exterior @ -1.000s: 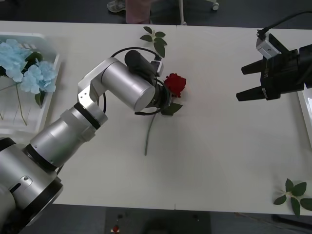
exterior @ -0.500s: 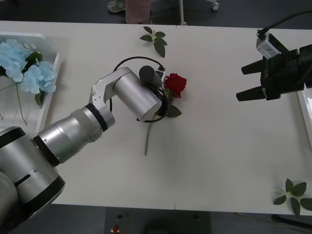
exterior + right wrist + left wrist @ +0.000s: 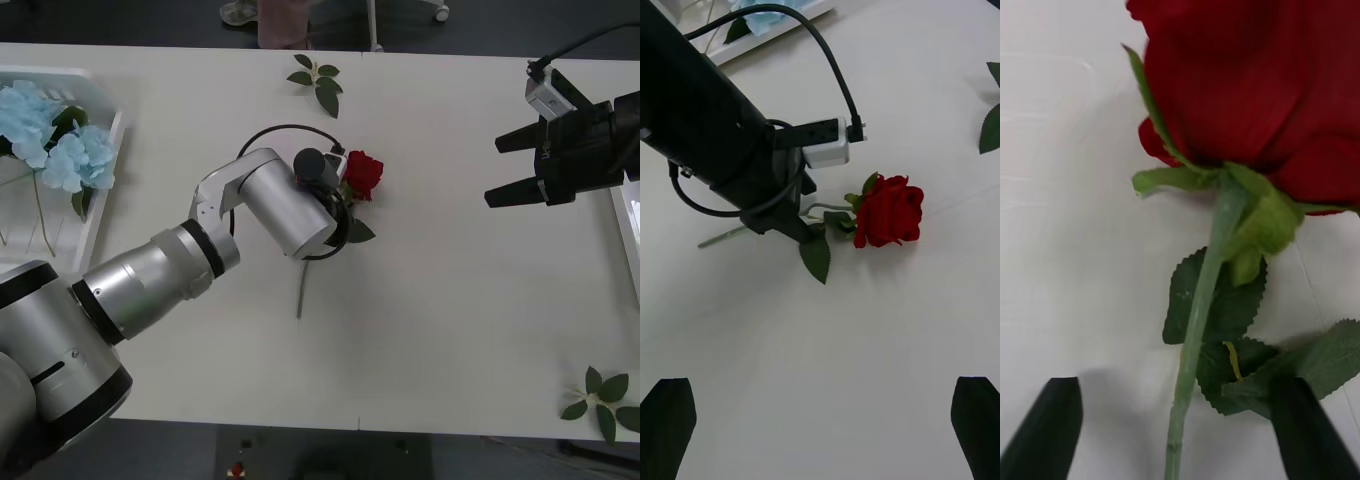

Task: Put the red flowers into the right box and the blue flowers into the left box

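I had the left gripper (image 3: 1176,431) down at the middle of the table (image 3: 450,330), straddling the stem of the rose (image 3: 363,174) just below the bloom. In the left wrist view its fingers (image 3: 1045,427) stood apart, one on each side of the green stem, not yet pinching it; one finger sat over a leaf. The rose lay flat on the table, its dark-red head pointing away from me and its stem running back under the left wrist toward the near edge.

The right gripper (image 3: 500,168) hovered off to the right, well apart from the rose, with its black fingers spread wide and nothing between them. From its wrist camera I could see the rose (image 3: 887,211) and the left arm's black end beside it.

The blue flowers (image 3: 50,140) lay in the left box (image 3: 105,175) at the far left of the table. A sliver of the right box (image 3: 630,225) showed at the right edge. Leaf sprigs (image 3: 318,82) lay at the far side and another near the right front corner.
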`<action>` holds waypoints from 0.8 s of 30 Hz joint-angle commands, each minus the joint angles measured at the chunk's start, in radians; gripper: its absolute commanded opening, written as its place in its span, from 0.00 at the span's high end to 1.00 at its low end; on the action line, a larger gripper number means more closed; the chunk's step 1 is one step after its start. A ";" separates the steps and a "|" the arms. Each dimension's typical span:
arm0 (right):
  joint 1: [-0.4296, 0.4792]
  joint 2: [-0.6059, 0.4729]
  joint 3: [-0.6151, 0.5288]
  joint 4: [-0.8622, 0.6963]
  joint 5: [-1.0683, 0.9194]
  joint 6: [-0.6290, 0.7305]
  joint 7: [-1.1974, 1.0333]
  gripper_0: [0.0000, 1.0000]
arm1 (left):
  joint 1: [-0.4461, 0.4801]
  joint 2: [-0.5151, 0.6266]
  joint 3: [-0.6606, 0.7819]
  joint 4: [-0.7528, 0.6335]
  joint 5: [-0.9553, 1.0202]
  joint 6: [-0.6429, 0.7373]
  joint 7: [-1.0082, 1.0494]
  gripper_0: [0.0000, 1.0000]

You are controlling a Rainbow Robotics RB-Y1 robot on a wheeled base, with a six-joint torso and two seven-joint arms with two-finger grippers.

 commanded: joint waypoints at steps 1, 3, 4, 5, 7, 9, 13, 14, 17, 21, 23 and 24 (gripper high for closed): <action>-0.019 -0.005 -0.011 -0.009 -0.007 -0.004 -0.015 0.00 | -0.033 -0.002 -0.007 -0.016 -0.016 -0.026 0.052 1.00; -0.019 -0.005 -0.011 -0.009 -0.007 -0.004 -0.015 0.00 | -0.033 -0.002 -0.007 -0.016 -0.017 -0.026 0.052 1.00; -0.019 -0.005 -0.011 -0.009 -0.007 -0.004 -0.015 0.00 | -0.033 -0.002 -0.007 -0.016 -0.017 -0.026 0.053 1.00; -0.019 -0.005 -0.011 -0.009 -0.007 -0.004 -0.015 0.00 | -0.033 0.000 -0.007 -0.016 -0.019 -0.026 0.053 1.00; -0.019 -0.005 -0.011 -0.009 -0.007 -0.004 -0.015 0.00 | -0.032 0.000 -0.007 -0.016 -0.019 -0.026 0.053 1.00; -0.019 -0.005 -0.011 -0.009 -0.007 -0.004 -0.015 0.00 | -0.032 -0.002 -0.007 -0.016 -0.020 -0.026 0.053 1.00; -0.019 -0.005 -0.011 -0.009 -0.007 -0.004 -0.015 0.00 | -0.033 -0.002 -0.009 -0.016 -0.020 -0.026 0.052 1.00; -0.019 -0.005 -0.011 -0.009 -0.007 -0.004 -0.015 0.00 | -0.032 -0.002 -0.009 -0.016 -0.020 -0.026 0.050 1.00; -0.019 -0.005 -0.011 -0.009 -0.007 -0.004 -0.015 0.00 | -0.032 0.000 -0.009 -0.016 -0.017 -0.024 0.046 1.00; -0.019 -0.005 -0.011 -0.009 -0.007 -0.004 -0.015 0.00 | -0.033 0.008 -0.007 -0.029 -0.010 -0.022 0.036 1.00; -0.019 -0.005 -0.011 -0.009 -0.007 -0.004 -0.015 0.00 | -0.033 0.018 0.020 -0.062 0.003 0.010 0.030 1.00; -0.019 -0.005 -0.011 -0.009 -0.007 -0.004 -0.015 0.00 | -0.033 0.024 0.034 -0.080 0.013 0.033 0.023 1.00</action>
